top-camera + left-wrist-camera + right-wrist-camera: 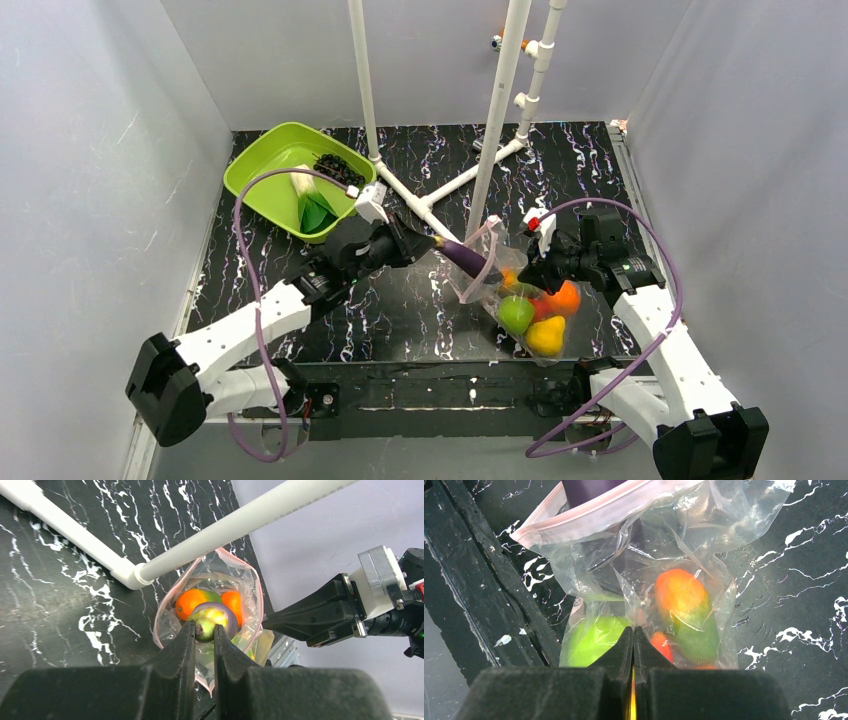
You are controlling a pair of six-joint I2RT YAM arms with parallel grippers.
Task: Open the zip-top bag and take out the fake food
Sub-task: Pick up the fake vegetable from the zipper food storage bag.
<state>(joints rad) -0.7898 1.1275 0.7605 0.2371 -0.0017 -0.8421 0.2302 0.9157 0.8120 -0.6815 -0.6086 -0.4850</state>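
The clear zip-top bag (505, 300) lies at the front right of the table, its pink-edged mouth (257, 595) open toward the left. My left gripper (425, 243) is shut on the green stem end of the purple eggplant (462, 256), which sticks out of the mouth (212, 622). Oranges (192, 602), a green apple (516, 313), a yellow pear (546, 336) and a small red piece (661, 645) are inside. My right gripper (633, 632) is shut on the bag's plastic between the apple (591, 637) and an orange (679, 592).
A lime-green tray (245, 170) at the back left holds dark grapes (338, 167) and a green-white leafy vegetable (312, 205). A white pipe frame (500, 110) stands mid-table, one pipe right above the bag's mouth (225, 527). The table's front edge is close to the bag.
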